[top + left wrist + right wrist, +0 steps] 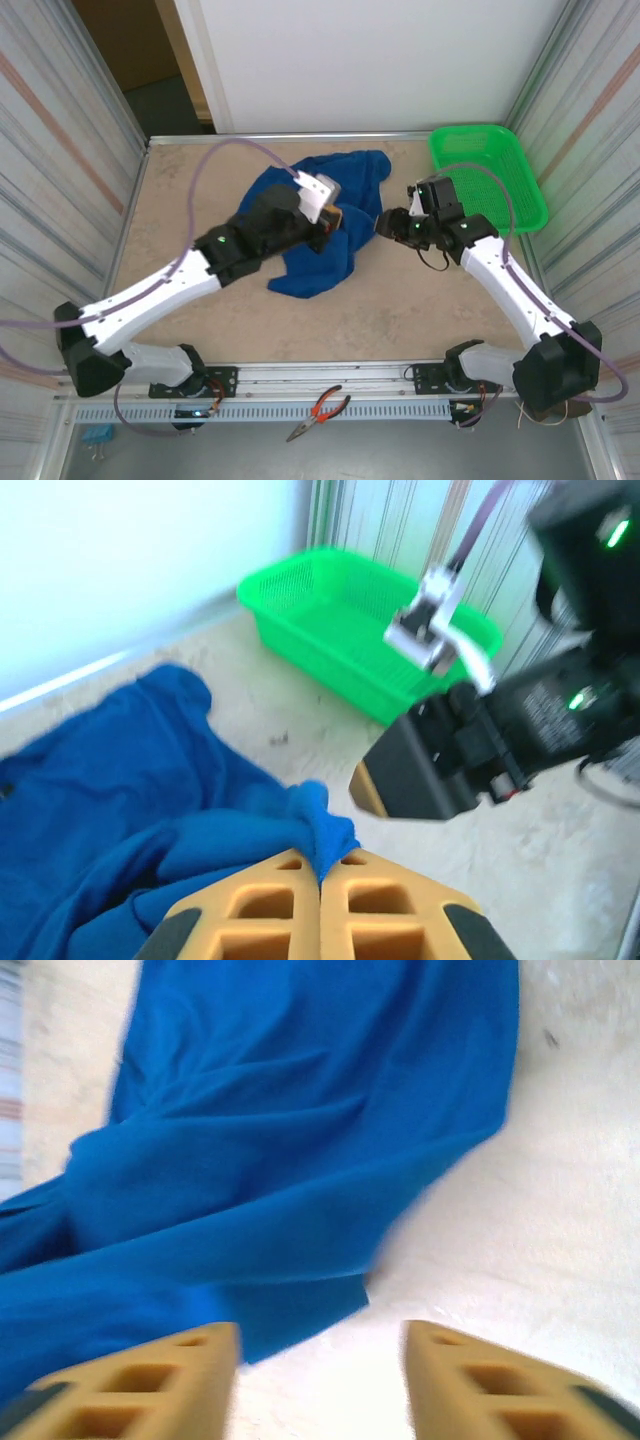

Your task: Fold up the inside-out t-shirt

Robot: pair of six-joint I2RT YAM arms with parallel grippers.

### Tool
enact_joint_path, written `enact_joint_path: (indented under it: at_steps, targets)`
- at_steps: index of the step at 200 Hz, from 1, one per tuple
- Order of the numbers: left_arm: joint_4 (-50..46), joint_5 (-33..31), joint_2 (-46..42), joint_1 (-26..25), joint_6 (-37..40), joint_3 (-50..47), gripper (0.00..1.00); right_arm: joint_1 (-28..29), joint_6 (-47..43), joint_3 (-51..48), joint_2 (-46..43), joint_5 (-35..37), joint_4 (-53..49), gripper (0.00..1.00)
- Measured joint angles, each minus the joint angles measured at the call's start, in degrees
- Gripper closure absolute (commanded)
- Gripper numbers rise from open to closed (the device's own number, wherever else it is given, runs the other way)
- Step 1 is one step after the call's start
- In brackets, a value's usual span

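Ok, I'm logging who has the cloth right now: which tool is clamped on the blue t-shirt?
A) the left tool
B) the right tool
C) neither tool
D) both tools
A: the left tool has its fingers pressed together on a fold of the t-shirt, while the right tool stands with its fingers apart, gripping nothing.

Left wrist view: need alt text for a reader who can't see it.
The left gripper has its orange fingers shut on a fold of the crumpled royal-blue cotton t-shirt, bottom centre. Beyond it, the blurred black right gripper hangs over the beige table, with a green plastic mesh basket behind it.
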Motion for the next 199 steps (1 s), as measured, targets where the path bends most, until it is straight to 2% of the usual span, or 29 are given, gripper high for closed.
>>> enact_joint_path:
  at_steps: [31,53,71,113,149,157,165,167,169,170,172,180,199]
  targets:
    - [-3.67,1.66,-1.03,0.28,0.24,0.85,1.0,2.56,1.9,-8.2,-6.47,0.28,4.22,0.37]
    - [-5.9,2.29,-0.83,0.37,0.24,-0.02,1.0,9.18,3.65,-17.35,-10.62,2.19,7.91,0.3]
    - [-7.04,2.49,-0.92,0.48,0.22,-0.92,1.0,14.69,4.04,-22.34,-10.91,4.66,10.16,0.28]
    - [-8.35,3.06,-2.67,1.53,-0.46,-3.21,1.0,19.78,3.26,-23.43,-2.27,9.25,16.26,0.25]
    - [-8.26,3.1,-3.96,1.9,-1.4,-4.61,1.0,21.57,1.53,-18.53,8.31,10.38,20.83,0.26]
    - [-8.31,3.1,-4.04,1.92,-1.51,-4.92,1.0,21.64,1.11,-17.16,10.34,10.4,21.81,0.3]
    - [-8.28,3.13,-4.04,2.19,-1.53,-5.2,1.0,21.68,0.83,-15.61,12.55,10.47,22.51,0.42]
    - [-8.28,3.13,-4.04,2.21,-1.55,-5.25,1.0,21.68,0.68,-15.32,12.9,10.43,22.69,0.54]
    - [-8.28,3.13,-4.07,2.27,-1.55,-5.35,1.0,21.68,0.22,-14.93,13.44,10.47,22.77,0.58]
    - [-8.26,3.15,-4.07,2.29,-1.55,-5.42,1.0,21.68,0.37,-14.69,13.75,10.43,22.91,0.66]
    - [-8.24,3.1,-4.11,2.36,-1.57,-5.53,1.0,21.68,0.57,-14.29,14.21,10.51,22.99,0.73]
    - [-8.28,3.1,-4.2,2.73,-1.64,-5.95,1.0,21.66,-0.22,-13.05,15.74,10.56,23.43,1.0]
    - [-8.59,3.08,-4.85,3.98,-1.73,-7.39,1.0,21.31,-0.79,-11.1,16.85,10.6,22.88,1.0]
